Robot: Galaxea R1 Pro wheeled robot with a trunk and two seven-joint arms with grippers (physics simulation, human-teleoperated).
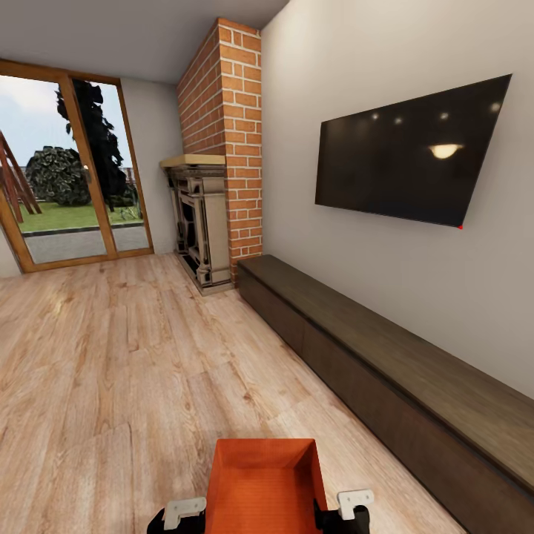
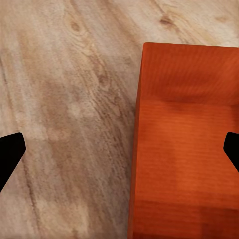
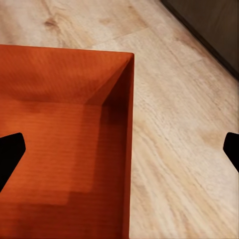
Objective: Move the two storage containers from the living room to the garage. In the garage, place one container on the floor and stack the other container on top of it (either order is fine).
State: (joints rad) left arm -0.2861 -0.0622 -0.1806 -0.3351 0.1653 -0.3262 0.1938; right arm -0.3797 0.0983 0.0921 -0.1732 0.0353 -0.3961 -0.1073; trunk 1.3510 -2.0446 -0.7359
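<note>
One orange-red open-top storage container [image 1: 263,482] is at the lower edge of the head view, over the living room's light wood plank floor [image 1: 111,356]. My left gripper [image 1: 185,519] is at its left wall and my right gripper [image 1: 348,512] at its right wall. In the left wrist view the container [image 2: 189,139] lies between the spread dark fingertips [image 2: 10,154] of the open left gripper [image 2: 119,154]. In the right wrist view the box's inside [image 3: 64,139] and its side wall lie between the wide-apart fingertips [image 3: 10,154] of the open right gripper [image 3: 119,154]. Neither pad touches a wall.
A long dark low cabinet [image 1: 386,371] runs along the right wall under a black TV [image 1: 408,156]. A red brick fireplace [image 1: 222,148] stands ahead, with glass doors [image 1: 67,170] at the far left. Open plank floor stretches ahead and to the left.
</note>
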